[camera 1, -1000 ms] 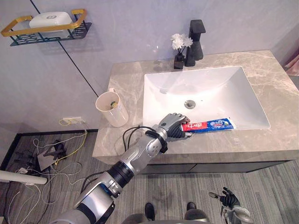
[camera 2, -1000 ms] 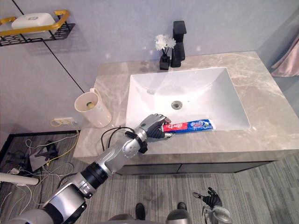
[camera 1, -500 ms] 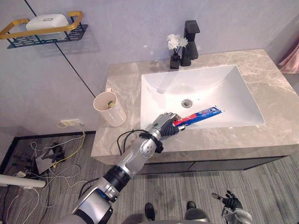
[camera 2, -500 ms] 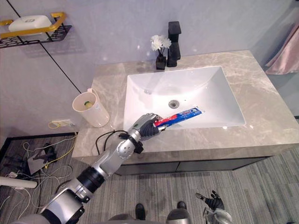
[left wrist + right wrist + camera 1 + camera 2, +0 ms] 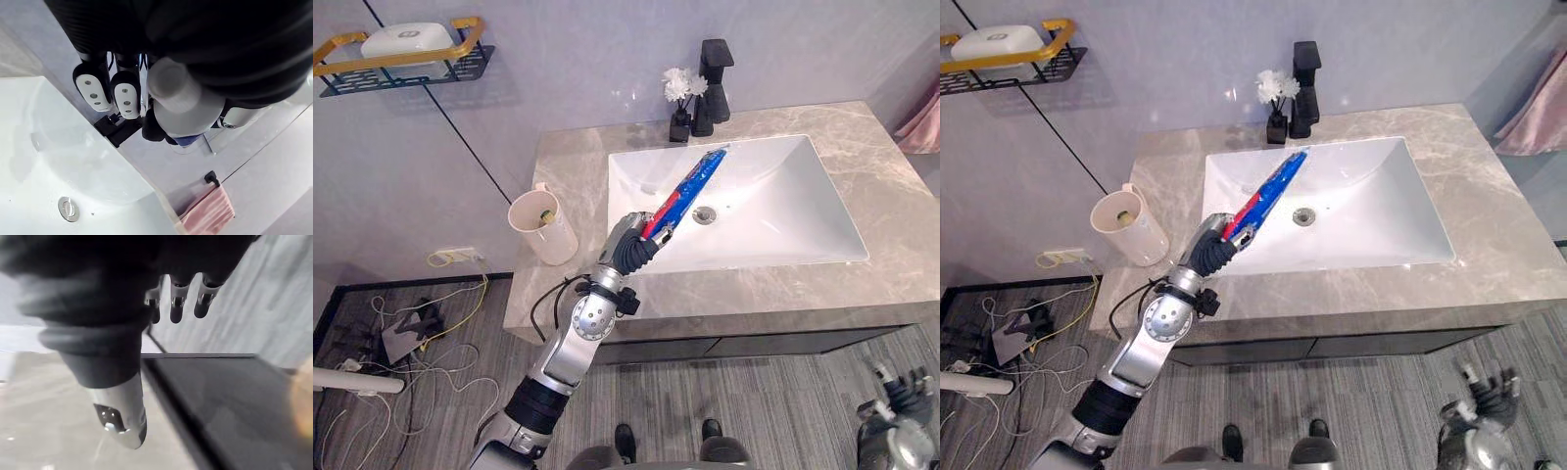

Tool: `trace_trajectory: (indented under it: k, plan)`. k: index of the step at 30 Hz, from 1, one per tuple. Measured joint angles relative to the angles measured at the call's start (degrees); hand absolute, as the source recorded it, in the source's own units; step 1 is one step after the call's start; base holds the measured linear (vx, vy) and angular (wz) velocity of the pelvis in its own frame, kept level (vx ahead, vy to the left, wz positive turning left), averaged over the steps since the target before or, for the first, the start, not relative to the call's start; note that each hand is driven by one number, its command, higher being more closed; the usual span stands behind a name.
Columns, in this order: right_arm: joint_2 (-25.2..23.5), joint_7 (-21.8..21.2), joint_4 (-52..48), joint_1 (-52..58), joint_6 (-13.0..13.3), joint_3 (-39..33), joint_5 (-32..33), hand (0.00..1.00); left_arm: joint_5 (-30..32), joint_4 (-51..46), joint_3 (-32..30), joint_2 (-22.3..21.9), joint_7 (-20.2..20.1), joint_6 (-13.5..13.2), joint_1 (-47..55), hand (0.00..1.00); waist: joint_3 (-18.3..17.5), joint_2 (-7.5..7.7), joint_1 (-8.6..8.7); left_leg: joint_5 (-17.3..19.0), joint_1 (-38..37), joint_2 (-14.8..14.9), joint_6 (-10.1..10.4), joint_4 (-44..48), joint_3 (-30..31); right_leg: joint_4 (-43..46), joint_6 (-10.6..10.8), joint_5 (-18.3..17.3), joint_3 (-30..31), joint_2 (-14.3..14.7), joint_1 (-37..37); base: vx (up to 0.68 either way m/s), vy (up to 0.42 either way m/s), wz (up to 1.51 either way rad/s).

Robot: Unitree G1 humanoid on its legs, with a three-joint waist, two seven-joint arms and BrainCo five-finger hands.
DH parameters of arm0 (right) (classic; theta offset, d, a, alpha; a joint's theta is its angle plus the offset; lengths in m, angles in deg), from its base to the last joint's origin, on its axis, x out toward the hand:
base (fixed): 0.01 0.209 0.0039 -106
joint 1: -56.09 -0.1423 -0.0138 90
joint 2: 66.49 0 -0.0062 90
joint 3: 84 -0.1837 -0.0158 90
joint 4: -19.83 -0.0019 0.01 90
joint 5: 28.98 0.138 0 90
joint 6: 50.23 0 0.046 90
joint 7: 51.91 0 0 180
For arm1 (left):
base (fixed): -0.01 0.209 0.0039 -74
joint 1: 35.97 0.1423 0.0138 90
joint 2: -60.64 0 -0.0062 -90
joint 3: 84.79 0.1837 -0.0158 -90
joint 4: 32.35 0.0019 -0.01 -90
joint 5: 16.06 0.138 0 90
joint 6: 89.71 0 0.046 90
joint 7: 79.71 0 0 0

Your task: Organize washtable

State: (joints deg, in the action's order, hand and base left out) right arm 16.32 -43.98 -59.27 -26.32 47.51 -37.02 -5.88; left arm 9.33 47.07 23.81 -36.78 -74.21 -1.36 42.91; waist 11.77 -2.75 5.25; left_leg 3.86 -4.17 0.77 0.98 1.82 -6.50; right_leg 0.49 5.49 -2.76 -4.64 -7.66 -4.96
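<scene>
Left eye view is showing the marble table (image 5: 891, 186) carrying the white sink (image 5: 783, 206), with the cream cup (image 5: 553, 240) standing at the sink's left. The toothpaste tube (image 5: 690, 181) is hanging in the air over the sink, its long axis running from the left hand (image 5: 628, 247) up and away toward the faucet (image 5: 717, 83). The left hand is clamping the tube's cap end, fingers curled round it. The cup is sitting near this hand, on its left, so the tube is probably heading there. The right hand (image 5: 898, 397) is hanging low, fingers relaxed and apart.
</scene>
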Motion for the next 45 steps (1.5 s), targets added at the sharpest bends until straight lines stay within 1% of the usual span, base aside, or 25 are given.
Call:
trace_trajectory:
  k: [1,3,5,6,7,10,12,13,16,17,19,22,24,25,26,27,29,30,33,36,39,40,45]
  plan:
    - [0.0,0.2,-1.8,0.0,0.3,0.0,0.1,0.0,0.0,-0.9,-0.4,0.0,0.0,0.0,0.6,1.0,-0.1,0.1,-0.11,0.0,0.1,0.1,0.1,0.0,-0.1,0.1,0.0,0.0,0.2,0.1,0.2,-0.05,-0.03,-0.17]
    - [-0.3,0.8,-7.7,0.3,1.4,0.0,1.2,0.0,0.0,-2.6,-1.4,-0.2,0.0,-0.1,1.9,1.0,-1.1,0.82,-0.13,0.0,0.1,0.4,0.1,0.0,-0.1,0.1,0.0,0.0,0.3,0.6,0.3,-0.03,-0.038,-0.05]
    - [-0.3,0.7,-9.6,0.3,2.3,0.0,1.7,0.0,0.0,-3.0,-1.6,-0.2,0.0,-0.1,2.8,1.0,-2.2,1.22,-0.07,0.1,0.2,0.4,0.1,0.0,-0.1,0.1,0.0,0.0,0.4,0.8,0.8,-0.03,-0.019,-0.04]
    - [-0.2,0.4,-11.6,0.1,3.2,0.2,3.1,0.0,-0.1,-3.9,-1.7,-0.2,-0.1,-0.2,3.6,1.0,-2.9,1.48,-0.03,0.1,0.3,0.4,0.2,0.1,-0.3,0.1,0.0,0.0,0.6,0.8,0.9,-0.02,-0.01,-0.06]
    - [-0.2,0.1,-12.5,-0.1,3.3,0.3,3.7,0.0,-0.1,-4.3,-1.7,-0.2,-0.1,-0.3,3.8,1.0,-3.0,1.52,-0.04,0.1,0.3,0.3,0.2,0.1,-0.3,0.1,0.0,0.0,0.7,0.8,1.0,-0.01,-0.005,-0.08]
    - [2.2,-2.4,-15.7,-1.9,3.5,3.2,7.3,0.0,-1.3,-5.5,-2.8,-0.1,-0.4,-0.9,4.1,1.0,-3.4,1.49,-0.14,0.1,0.3,0.3,0.1,0.2,-0.9,0.2,0.1,0.2,1.4,0.8,1.3,-0.03,0.007,-0.1]
    - [5.3,-4.7,-17.6,-3.6,3.9,6.3,8.8,0.0,-2.0,-5.9,-3.6,0.1,-0.4,-1.3,4.2,1.0,-3.7,1.44,-0.18,0.1,0.3,0.3,0.1,0.3,-1.0,0.2,0.2,0.4,1.5,0.7,1.3,-0.01,0.003,-0.02]
    - [7.1,-5.8,-18.3,-4.8,4.3,8.0,9.4,0.0,-2.3,-5.9,-3.5,0.1,-0.5,-1.3,4.3,1.0,-3.9,1.48,-0.41,0.1,0.3,0.2,0.1,0.3,-1.0,0.2,0.3,0.4,1.5,0.7,1.3,0.0,0.0,0.0]
    - [10.0,-8.6,-19.1,-7.9,4.9,12.1,11.8,0.0,-2.8,-5.9,-3.4,0.2,-0.6,-1.4,4.3,1.0,-4.2,1.59,-1.25,0.1,0.4,0.2,0.1,0.5,-0.7,0.2,0.3,0.4,1.3,0.7,1.2,-0.02,-0.006,0.03]
    - [10.2,-9.0,-19.1,-8.6,4.9,12.8,12.6,0.0,-3.0,-5.9,-3.4,0.2,-0.6,-1.4,4.3,1.0,-4.2,1.6,-1.35,0.1,0.5,0.2,0.1,0.6,-0.6,0.2,0.3,0.5,1.3,0.7,1.1,-0.03,-0.008,0.07]
    - [10.3,-9.9,-19.1,-10.8,4.9,16.9,14.8,0.0,-3.5,-6.0,-3.0,0.6,-0.6,-1.4,4.3,1.0,-4.3,1.58,-1.42,0.0,0.8,0.1,0.1,0.8,-0.1,0.2,0.4,0.5,0.7,0.6,1.1,-0.03,-0.006,0.11]
    - [10.3,-10.9,-19.1,-12.2,4.6,22.4,16.5,0.0,-4.4,-6.2,-2.4,0.7,-0.7,-1.4,4.3,1.0,-4.3,1.56,-1.51,0.0,1.2,0.0,0.1,1.1,0.4,0.2,0.4,0.5,0.2,0.5,0.9,-0.01,-0.007,0.11]
    - [10.3,-11.9,-19.1,-14.8,4.1,28.6,18.1,0.0,-4.6,-6.8,-1.0,0.7,-0.6,-1.4,4.2,1.0,-4.6,1.46,-1.72,-0.1,1.6,0.0,-0.1,1.2,0.8,0.2,0.4,0.6,-0.1,0.5,0.9,0.0,-0.007,0.08]
    - [10.3,-12.0,-19.1,-15.3,3.8,30.1,18.8,0.0,-4.6,-6.8,-0.3,0.7,-0.6,-1.4,4.2,1.0,-4.8,1.44,-1.89,-0.1,1.6,0.0,-0.1,1.2,0.9,0.2,0.5,0.6,-0.2,0.5,0.9,-0.01,-0.005,0.07]
    - [10.1,-12.4,-19.0,-16.3,2.8,33.0,19.7,0.0,-4.6,-6.8,1.2,0.6,-0.6,-1.4,4.1,1.0,-5.4,1.38,-2.54,-0.1,1.6,0.0,-0.1,1.2,1.0,0.2,0.5,0.6,-0.2,0.5,0.8,0.0,-0.002,0.05]
    - [9.9,-12.7,-18.8,-16.6,2.6,33.9,19.8,0.0,-4.6,-6.8,1.8,0.6,-0.6,-1.4,4.0,1.0,-5.6,1.38,-2.8,-0.1,1.6,0.0,-0.1,1.2,1.1,0.2,0.5,0.6,-0.3,0.5,0.7,0.0,-0.001,0.1]
    - [9.0,-13.5,-18.2,-17.6,2.0,36.9,21.8,0.0,-4.6,-6.8,2.5,0.6,-0.6,-1.4,3.3,1.0,-5.7,1.43,-2.88,-0.2,1.4,0.0,-0.2,1.2,1.7,0.2,0.5,0.6,-0.6,0.4,0.3,-0.01,-0.005,0.12]
    - [7.9,-14.4,-17.7,-18.1,1.3,39.1,23.6,0.0,-4.6,-6.8,2.5,0.6,-0.4,-1.4,2.8,1.0,-5.7,1.45,-3.02,-0.3,1.4,0.0,-0.2,1.1,1.9,0.2,0.5,0.6,-1.1,0.3,0.2,-0.03,-0.011,0.09]
    - [5.8,-14.8,-16.3,-19.1,0.2,43.2,26.4,0.0,-4.6,-6.8,3.1,0.6,-0.3,-1.4,2.7,1.0,-5.7,1.45,-3.12,-0.6,1.5,-0.2,-0.4,1.0,2.0,0.0,0.4,1.0,-1.4,0.2,0.2,-0.05,0.0,0.04]
    - [4.7,-15.7,-16.3,-19.4,-0.6,45.9,28.8,0.0,-4.6,-6.8,3.7,0.5,-0.3,-1.4,2.6,1.0,-5.8,1.45,-3.07,-1.2,1.5,-0.9,-0.7,0.3,2.1,-0.4,0.6,1.2,-1.5,-0.3,0.2,-0.04,0.018,0.03]
    - [4.1,-16.1,-16.3,-19.5,-1.3,47.1,30.7,0.0,-4.5,-6.8,3.8,0.5,-0.2,-1.4,2.0,1.0,-5.8,1.47,-3.04,-1.6,1.5,-1.0,-0.9,0.0,2.0,-0.7,0.5,1.8,-1.5,-0.5,0.3,-0.05,0.016,-0.01]
    - [3.8,-16.4,-16.3,-19.7,-1.5,48.6,31.8,0.0,-4.5,-6.7,3.8,0.5,-0.2,-1.4,1.5,1.0,-5.8,1.51,-3.07,-1.8,1.4,-1.1,-1.0,-0.3,2.0,-0.7,0.6,1.9,-1.5,-0.7,0.3,-0.05,0.013,0.0]
    - [2.6,-16.9,-16.2,-21.2,-2.0,51.9,33.3,0.0,-4.5,-6.5,3.9,0.5,0.0,-1.4,0.9,1.0,-6.0,1.69,-3.04,-4.0,0.9,-1.5,-1.1,-3.4,2.0,-0.7,0.5,2.1,-1.5,-0.7,1.4,-0.04,0.004,0.0]
